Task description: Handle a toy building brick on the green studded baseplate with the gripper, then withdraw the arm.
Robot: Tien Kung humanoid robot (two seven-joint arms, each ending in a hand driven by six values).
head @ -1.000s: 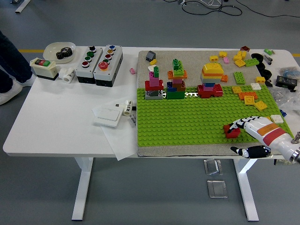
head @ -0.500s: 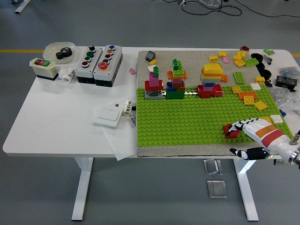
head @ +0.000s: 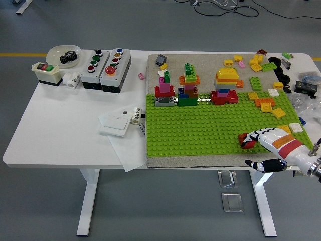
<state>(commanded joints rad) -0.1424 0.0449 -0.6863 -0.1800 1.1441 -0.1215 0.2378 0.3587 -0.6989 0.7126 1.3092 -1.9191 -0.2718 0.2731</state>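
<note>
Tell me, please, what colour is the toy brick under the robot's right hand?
Red; the small toy brick shows in the head view, under the right hand.

Robot hand (head: 261,138) on red brick (head: 246,140)

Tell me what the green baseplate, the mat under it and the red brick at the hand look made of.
Green baseplate: looks like moulded plastic, with even rows of studs and a slight sheen. Mat: probably felt or woven fabric, beige, matte and speckled. Red brick, under the right hand's fingers: likely hard plastic, with a solid, even colour.
</note>
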